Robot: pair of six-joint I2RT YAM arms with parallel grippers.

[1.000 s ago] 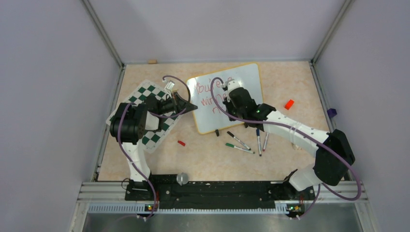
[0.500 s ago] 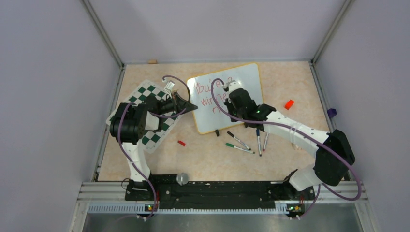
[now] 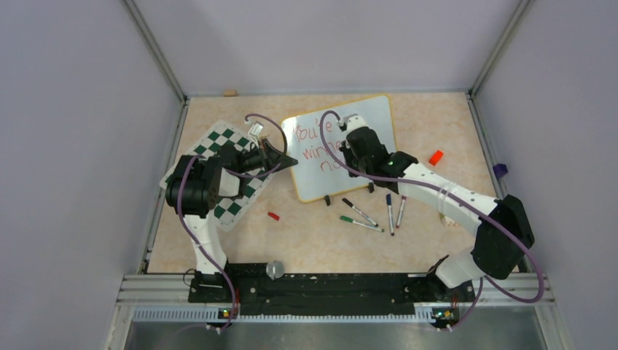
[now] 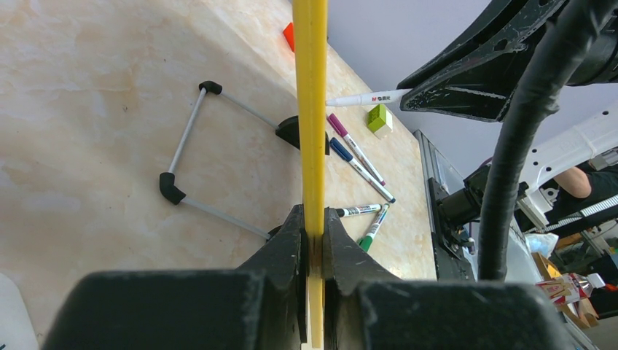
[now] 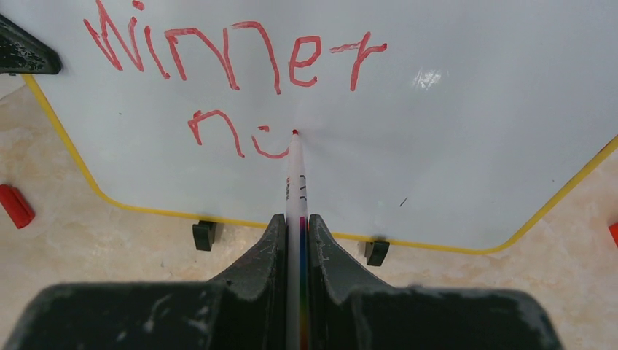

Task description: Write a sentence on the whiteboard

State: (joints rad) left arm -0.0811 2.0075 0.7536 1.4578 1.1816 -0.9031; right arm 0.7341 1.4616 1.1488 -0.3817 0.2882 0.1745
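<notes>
The beige table (image 3: 306, 240) carries the whiteboard (image 3: 373, 120) at its far middle, lying at a slant with the yellow frame all round. To the board's left, well apart from the writing, a green-and-white chess mat (image 3: 218, 140) lies partly under the left arm.

The left gripper (image 3: 286, 159) is clamped on the whiteboard's left edge; its wrist view shows both jaws pinching the yellow frame (image 4: 311, 109) edge-on. The right gripper (image 3: 351, 143) hangs over the board's middle, jaws closed tight on a white marker (image 5: 294, 175) whose red tip touches the white surface (image 5: 452, 146).

Red writing (image 5: 233, 55) fills the left part of the board: "You're a", "winner" below, then a third line begun with "n" and a second letter that may be a "u" or a half-made "o"; the tip rests at that letter's upper right end.

Two black clips (image 5: 205, 235) sit on the near long edge. Four loose markers (image 3: 372, 213) lie just beyond them on the table, and a small red cap (image 3: 273, 216) lies near the mat
</notes>
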